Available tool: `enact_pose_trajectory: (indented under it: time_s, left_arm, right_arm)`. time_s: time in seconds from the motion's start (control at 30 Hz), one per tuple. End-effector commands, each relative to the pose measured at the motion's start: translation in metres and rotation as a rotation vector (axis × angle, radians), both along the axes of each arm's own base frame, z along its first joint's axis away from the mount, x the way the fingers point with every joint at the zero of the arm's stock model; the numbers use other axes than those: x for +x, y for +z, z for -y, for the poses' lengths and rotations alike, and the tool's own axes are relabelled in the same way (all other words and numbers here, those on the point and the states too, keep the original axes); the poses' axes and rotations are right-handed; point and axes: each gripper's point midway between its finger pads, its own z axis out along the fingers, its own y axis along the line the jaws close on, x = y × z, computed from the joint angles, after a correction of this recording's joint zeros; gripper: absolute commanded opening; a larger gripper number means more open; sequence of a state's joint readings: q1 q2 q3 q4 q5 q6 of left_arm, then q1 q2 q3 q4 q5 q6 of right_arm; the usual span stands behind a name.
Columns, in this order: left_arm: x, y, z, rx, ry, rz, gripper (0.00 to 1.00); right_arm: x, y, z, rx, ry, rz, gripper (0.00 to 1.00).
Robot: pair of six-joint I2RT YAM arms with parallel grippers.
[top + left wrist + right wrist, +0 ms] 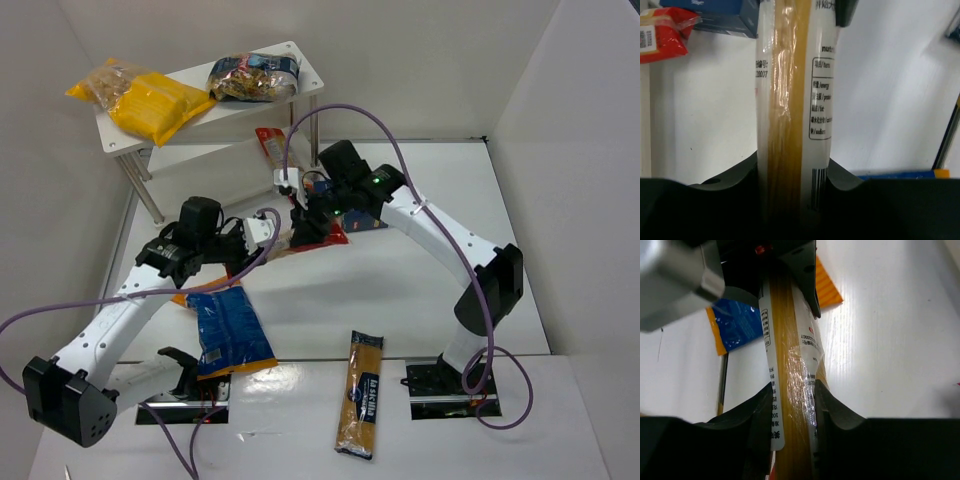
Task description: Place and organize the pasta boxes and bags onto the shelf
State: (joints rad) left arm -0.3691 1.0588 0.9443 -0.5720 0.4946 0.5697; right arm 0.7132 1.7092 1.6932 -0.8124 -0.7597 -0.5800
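Note:
A long narrow red-and-clear spaghetti packet (318,238) hangs above the table between both grippers. My left gripper (266,236) is shut on one end; in the left wrist view (794,170) the packet (790,100) fills the jaws. My right gripper (305,216) is shut on the other end, as the right wrist view (794,405) shows, the packet (790,355) pinched between the fingers. The white shelf (300,52) at the back left carries a yellow bag (150,100) and a dark clear bag (252,77) on its top board. A second red packet (268,143) lies by the shelf.
A blue-orange bag (228,330) lies under the left arm, also in the right wrist view (737,325). A spaghetti packet with a dark label (362,392) lies at the front centre. A dark blue box (368,220) sits partly under the right arm. White walls enclose the table.

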Motion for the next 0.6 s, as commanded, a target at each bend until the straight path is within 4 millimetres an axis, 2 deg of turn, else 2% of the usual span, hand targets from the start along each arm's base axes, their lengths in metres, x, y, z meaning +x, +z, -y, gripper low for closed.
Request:
enact_pose_trajectory:
  time_s: [0.0,0.03,0.1,0.13,0.17,0.2,0.37,0.43,0.57]
  left_arm:
    - [0.027,0.023,-0.016,-0.074,0.200,0.049,0.00]
    - [0.029,0.020,-0.019,-0.077,0.218,0.031,0.00]
    - [0.036,0.029,-0.021,-0.094,0.249,0.039,0.00]
    - [0.036,0.029,-0.021,-0.094,0.249,0.039,0.00]
    - [0.039,0.031,-0.022,-0.114,0.274,0.032,0.00]
    - [0.041,0.030,-0.026,-0.101,0.295,0.040,0.00]
    - [0.052,0.034,-0.035,-0.108,0.394,0.056,0.00]
    - [0.060,0.041,-0.044,-0.104,0.459,0.097,0.00]
    - [0.074,0.038,-0.063,-0.088,0.597,0.112,0.00]
  right_arm:
    - [0.020,0.063,0.017,0.159,-0.101,0.079,0.49]
    - [0.023,0.062,0.018,0.149,-0.125,0.074,0.63]
    - [0.027,0.066,0.018,0.158,-0.145,0.094,0.86]
    - [0.027,0.061,0.019,0.149,-0.160,0.077,0.90]
    - [0.032,0.063,0.018,0.150,-0.181,0.091,0.99]
    - [0.032,0.069,0.019,0.166,-0.180,0.108,1.00]
    - [0.045,0.062,0.028,0.143,-0.254,0.116,1.00]
    - [0.048,0.068,0.032,0.155,-0.263,0.130,1.00]
    - [0.059,0.063,0.044,0.141,-0.312,0.139,1.00]
